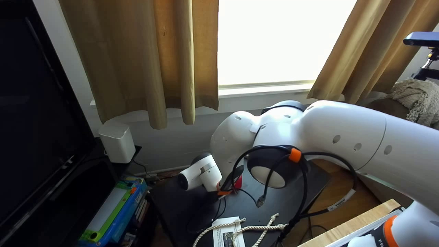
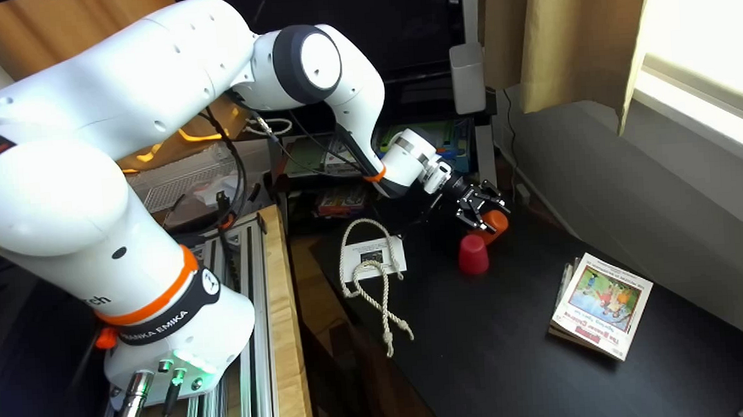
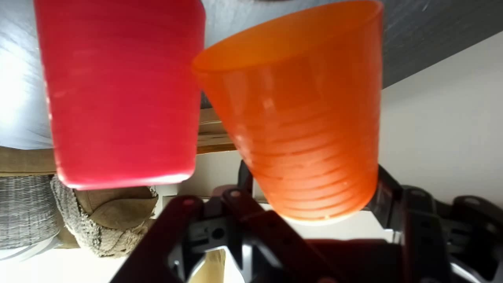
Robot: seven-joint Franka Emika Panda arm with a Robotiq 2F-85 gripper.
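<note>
Along the left of an exterior view, the white robot arm [image 2: 52, 154] rises from its base and extends over the upper part of the frame to the middle. Near the centre, a pale rope [image 2: 386, 323] lies looped across a printed white sheet [image 2: 370, 248] on the black surface [image 2: 483, 350]. A little further right, a red cup [image 2: 473, 255] stands on the surface, narrow end up. Just past it, right of centre, the gripper [image 2: 500, 220] is pinching an orange cup [image 3: 302, 118], its two fingers [image 3: 389, 192] on either side of the cup near the base. The orange cup leans (in the wrist view it slants right of centre, mouth toward the top edge, with the red cup at the upper left). The two cups are close beside each other; whether they touch, I cannot tell. Above them, a white box-shaped device [image 2: 467, 80] stands near a tan curtain [image 2: 561, 36]. At the lower right, a stack of books [image 2: 600, 307] lies on the surface, and a bright window [image 2: 723, 51] fills the upper right corner.
</note>
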